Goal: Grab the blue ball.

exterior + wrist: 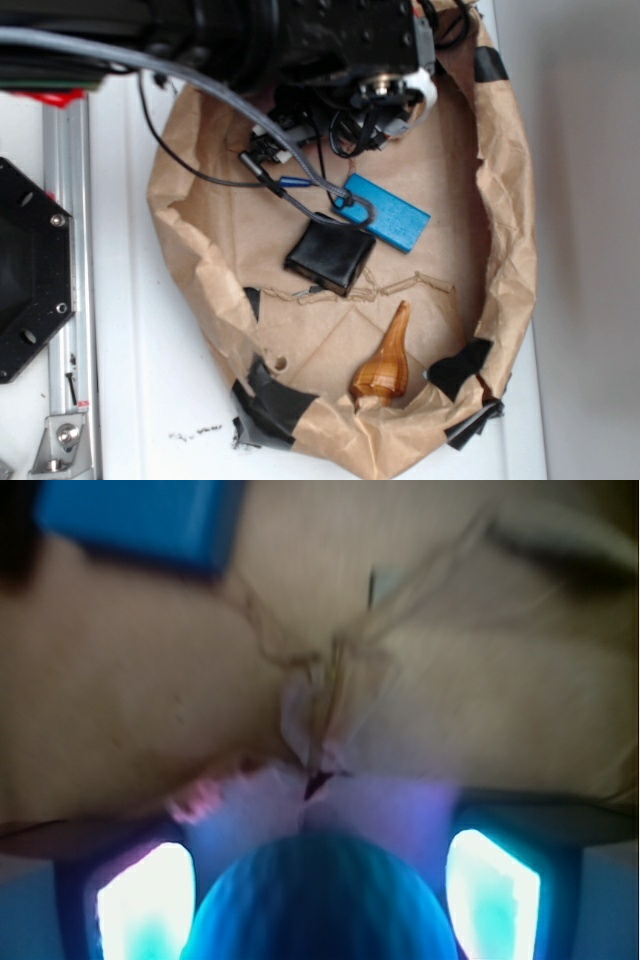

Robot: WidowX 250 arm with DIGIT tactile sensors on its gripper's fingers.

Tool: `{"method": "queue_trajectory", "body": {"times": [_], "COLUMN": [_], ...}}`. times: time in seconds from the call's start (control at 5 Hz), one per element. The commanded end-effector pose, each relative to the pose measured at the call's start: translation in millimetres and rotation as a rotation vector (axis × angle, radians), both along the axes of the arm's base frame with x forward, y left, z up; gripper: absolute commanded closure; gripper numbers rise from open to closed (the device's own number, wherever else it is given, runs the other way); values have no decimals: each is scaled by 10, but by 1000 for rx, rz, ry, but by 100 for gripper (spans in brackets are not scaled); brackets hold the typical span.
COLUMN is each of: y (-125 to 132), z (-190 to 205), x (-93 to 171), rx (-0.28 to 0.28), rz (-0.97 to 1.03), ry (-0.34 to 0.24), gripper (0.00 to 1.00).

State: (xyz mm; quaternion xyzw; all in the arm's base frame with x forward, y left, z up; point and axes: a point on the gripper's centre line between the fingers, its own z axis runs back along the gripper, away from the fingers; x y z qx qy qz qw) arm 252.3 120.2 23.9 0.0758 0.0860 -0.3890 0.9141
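Hand (318, 895) fingers (145, 900) astride blue ball (320, 900)

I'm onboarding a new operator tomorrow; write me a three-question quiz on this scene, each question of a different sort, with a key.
1. True or false: in the wrist view, the blue ball sits between the two fingers of the gripper.
2. In the exterior view, which thing lies nearest the crumpled paper's bottom edge? A) blue block B) black pad C) wooden shell-shaped piece
3. Fill in: the blue block lies to the upper ____ of the black pad in the exterior view.

Key: 1 true; 2 C; 3 right.
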Motion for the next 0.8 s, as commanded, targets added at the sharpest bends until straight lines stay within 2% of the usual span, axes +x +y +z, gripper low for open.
{"method": "queue_trajectory", "body": {"times": [0.0,0.2,0.4,0.6], "y": [14,-323,-656,-747], "z": [249,706,1182,1266], "x": [-15,152,280,336], "rx": [-10,-40,-94,-121], "rz": [131,88,138,226], "ry": [-58,-174,-221,-213], "gripper": [100,100,100,100]}}
